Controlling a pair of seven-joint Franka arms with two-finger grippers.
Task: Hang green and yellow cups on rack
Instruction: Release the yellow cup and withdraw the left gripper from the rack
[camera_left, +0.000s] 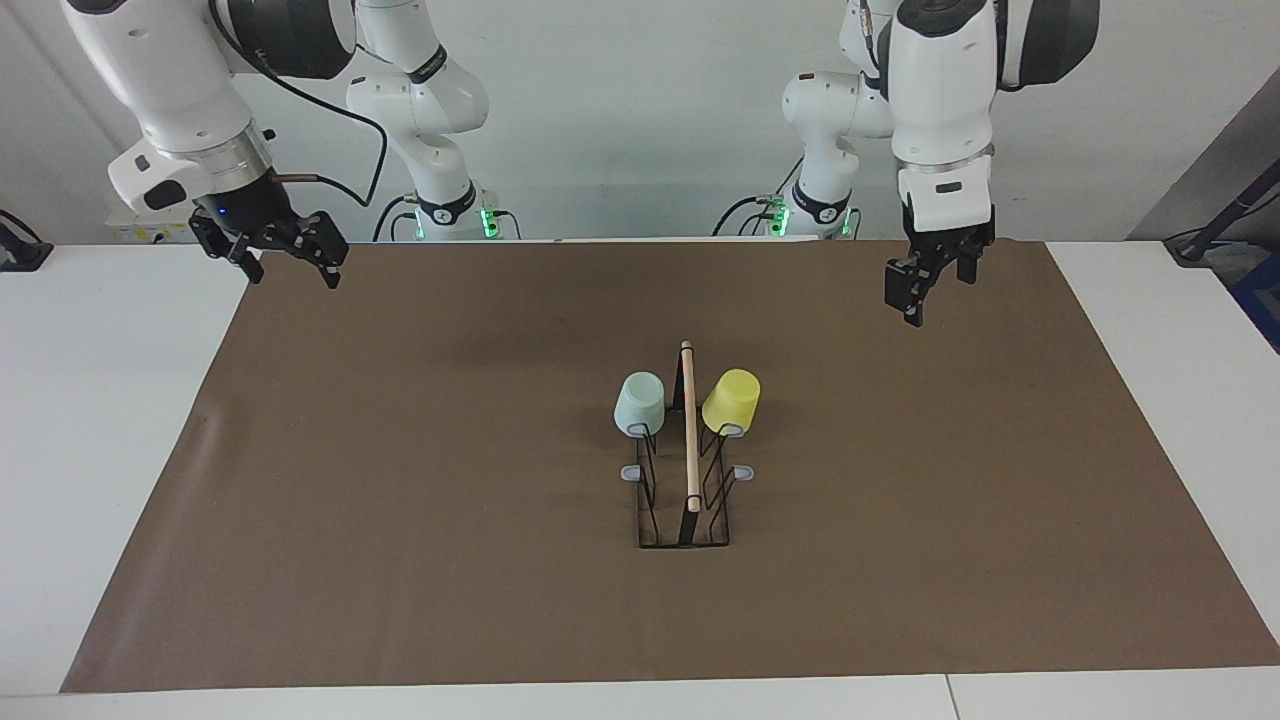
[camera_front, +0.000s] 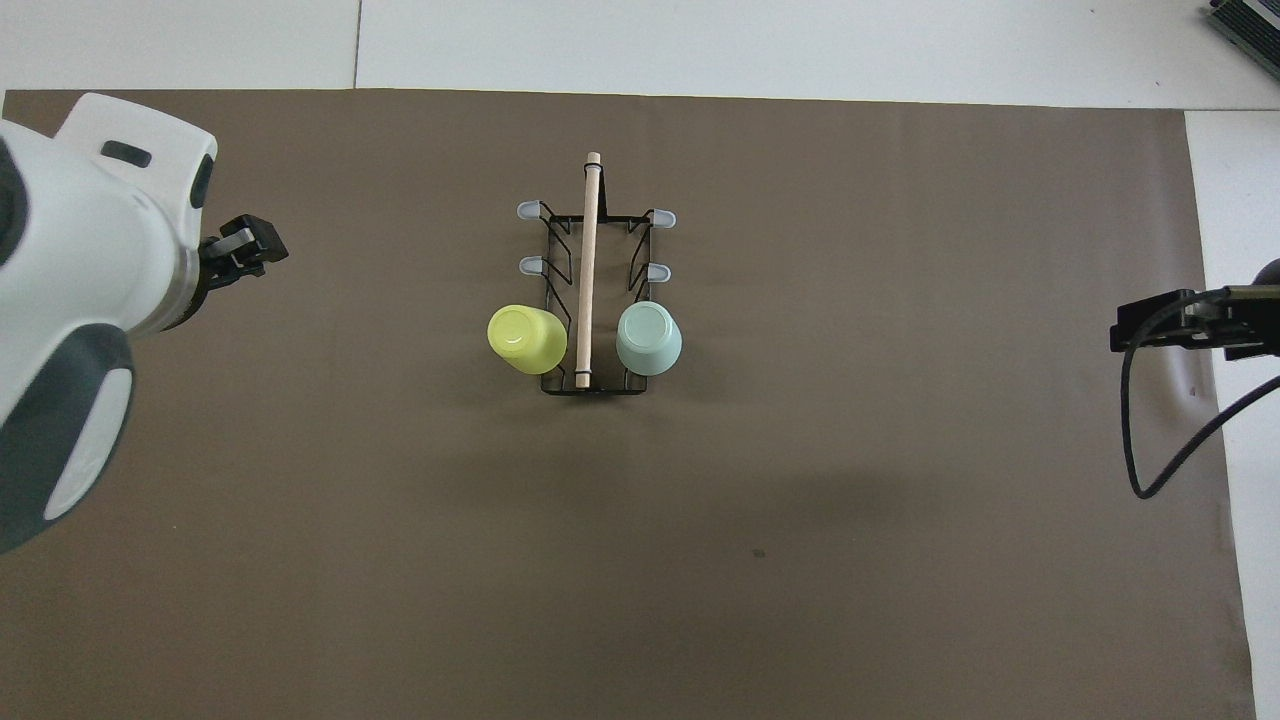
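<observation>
One rack (camera_left: 684, 470) stands on the brown mat (camera_left: 400, 500) near the middle of the table, its black wire frame topped by a single light wooden rod (camera_front: 588, 270) that runs away from the robots; six grey-tipped prongs belong to it, three on each side, and four of those tips show bare in the overhead view, two per side, while the last pair, at the end of the rack nearest the robots, is covered by cups. Two cups hang there upside down, one to a prong: the green cup (camera_left: 640, 402) on the side toward the right arm's end of the table, the yellow cup (camera_left: 731, 400) on the side toward the left arm's end; each leans outward from the rod, the rod runs between them, and neither touches the other.

Two grippers are in view, both raised and well apart from the rack; the left gripper (camera_left: 916, 283) hangs over the mat toward the left arm's end, fingers pointing down, spread apart and holding nothing; the right gripper (camera_left: 285, 252) hangs over the mat's edge at the right arm's end, its fingers also parted and empty. One white table (camera_left: 100, 450) carries the mat.
</observation>
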